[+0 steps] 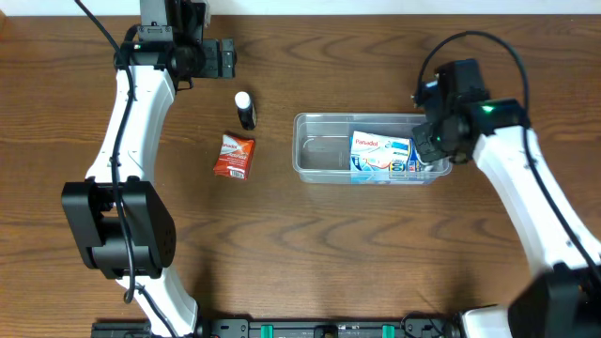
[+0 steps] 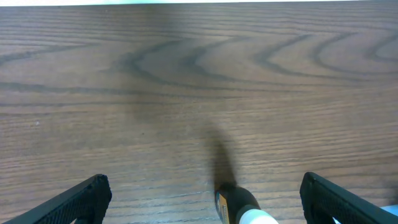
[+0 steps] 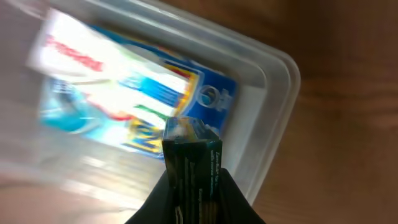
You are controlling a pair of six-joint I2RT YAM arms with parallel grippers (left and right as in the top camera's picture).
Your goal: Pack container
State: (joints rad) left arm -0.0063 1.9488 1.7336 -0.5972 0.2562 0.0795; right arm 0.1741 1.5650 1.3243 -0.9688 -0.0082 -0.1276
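The clear plastic container point(image 1: 324, 155) lies right of the table's middle, with a blue and white Panadol carton point(image 1: 380, 156) inside its right half. My right gripper point(image 1: 434, 141) hovers over the container's right end, shut on a small dark green box point(image 3: 193, 165); the container's rim point(image 3: 283, 68) and the carton point(image 3: 118, 81) show below it. My left gripper point(image 1: 228, 60) is open and empty at the far left. A black tube with a white cap point(image 1: 245, 109) stands just in front of it, showing between the fingers point(image 2: 239, 208).
A red-orange sachet point(image 1: 233, 156) lies flat left of the container, below the tube. The left half of the container holds nothing visible.
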